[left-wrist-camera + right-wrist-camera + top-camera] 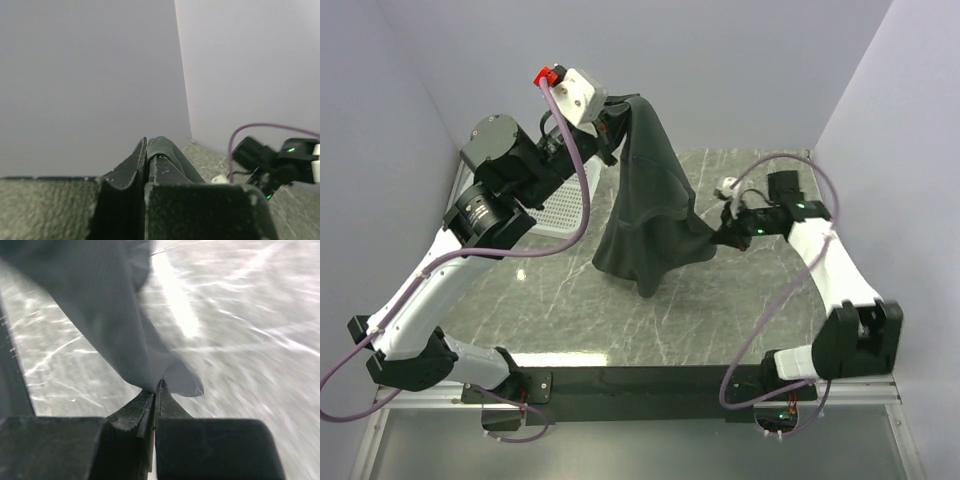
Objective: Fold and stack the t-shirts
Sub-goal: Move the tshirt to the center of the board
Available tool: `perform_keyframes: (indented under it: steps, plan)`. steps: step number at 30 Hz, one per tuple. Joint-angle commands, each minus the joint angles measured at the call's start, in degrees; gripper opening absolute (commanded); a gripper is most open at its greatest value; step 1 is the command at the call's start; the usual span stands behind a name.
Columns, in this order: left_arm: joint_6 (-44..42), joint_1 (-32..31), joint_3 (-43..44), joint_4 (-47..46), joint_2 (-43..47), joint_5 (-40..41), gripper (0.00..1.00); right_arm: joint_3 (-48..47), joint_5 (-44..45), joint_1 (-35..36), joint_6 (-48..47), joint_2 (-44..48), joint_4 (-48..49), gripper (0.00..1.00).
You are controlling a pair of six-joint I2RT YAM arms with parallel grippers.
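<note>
T-shirt [650, 200] - dark grey-green, strung up over the middle of the bench [570, 320] between both claws, not lying flat anywhere yet.

Nearest first: pinched low down, over toward the right edge, by the right claw [725, 235]. Jaws shut tight on a thin bit of hem or corner, with cloth squeezed right at the tips in the wrist view.

Climbs up and back from there to the left claw [617, 120], raised high toward the far edge and likewise clamped shut on a bunched fold at the top. So: long axis close to upright, top end far and high, bottom end flared out toward the right edge. Hangs from the left claw, tugged sideways by the right one, which sits lower and closer to the near edge.

Looks soft and limp, all deep vertical folds. No neck, sleeves or label to make out. Lowest fold drops about mid-bench, maybe brushing the surface - can't tell.

Probably calls for drawing the two grips apart to open the cloth before lowering it flat.

Also back there: white mesh basket [565, 205] at the far-left corner, behind the left arm.
</note>
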State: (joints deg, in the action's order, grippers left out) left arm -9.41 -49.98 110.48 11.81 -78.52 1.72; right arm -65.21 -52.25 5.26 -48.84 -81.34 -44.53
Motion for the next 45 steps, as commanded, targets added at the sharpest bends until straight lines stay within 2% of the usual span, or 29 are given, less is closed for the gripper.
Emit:
perform_keyframes:
  steps: [1, 5, 9, 13, 18, 25, 27, 31, 32, 36, 39, 41, 42, 45]
  plan:
    - [-0.2, -0.2, -1.7, -2.6, 2.6, 2.4, 0.01, -0.2, 4.6, -3.7, 4.5, 10.8, 1.3, 0.00]
    - [2.1, -0.2, -5.7, -3.9, 6.8, 3.2, 0.01, -6.4, 5.7, -9.6, 4.5, 21.9, -4.8, 0.00]
    - [5.5, -0.2, -13.2, -9.4, 13.5, 2.2, 0.01, -19.4, 8.7, -12.6, 4.7, 28.8, -10.4, 0.00]
    - [9.0, -0.2, -16.2, -12.9, 20.4, 0.4, 0.01, -31.7, 13.7, -13.9, 9.4, 29.6, -13.4, 0.00]
    - [14.6, -0.2, -20.6, -15.8, 26.5, 0.5, 0.01, -49.4, 24.6, -14.9, 12.4, 29.5, -15.8, 0.00]
    - [23.5, -0.2, -27.9, -16.3, 32.5, 4.9, 0.01, -55.1, 32.1, -19.9, 10.6, 31.9, -18.0, 0.00]
    - [28.1, -0.2, -31.5, -16.0, 33.2, 5.1, 0.01, -54.2, 32.5, -21.1, 10.6, 32.9, -18.5, 0.00]
    - [33.9, -0.2, -38.4, -14.7, 33.0, 8.2, 0.01, -44.6, 31.1, -21.2, 10.1, 33.9, -17.1, 0.00]
    - [36.0, -0.2, -40.3, -15.9, 32.7, 10.1, 0.01, -38.6, 30.6, -21.2, 10.1, 34.2, -15.9, 0.00]
    - [40.9, 0.4, -49.0, -18.8, 28.4, 17.5, 0.01, -24.3, 28.2, -21.2, 12.2, 32.9, -5.7, 0.00]
    - [47.8, 5.9, -52.9, -22.1, 21.4, 16.6, 0.01, -13.7, 26.1, -21.2, 14.1, 29.1, 1.4, 0.00]
    - [52.9, 11.5, -54.5, -24.5, 12.9, 13.8, 0.01, -8.2, 25.5, -21.1, 16.7, 22.9, 8.7, 0.00]
    - [54.3, 12.9, -54.1, -26.6, 5.7, 12.6, 0.01, -7.3, 25.7, -20.1, 17.4, 20.1, 12.1, 0.00]
    - [52.3, 14.6, -48.9, -29.1, -5.3, 13.3, 0.01, -6.7, 30.1, -18.1, 19.1, 7.9, 16.5, 0.00]
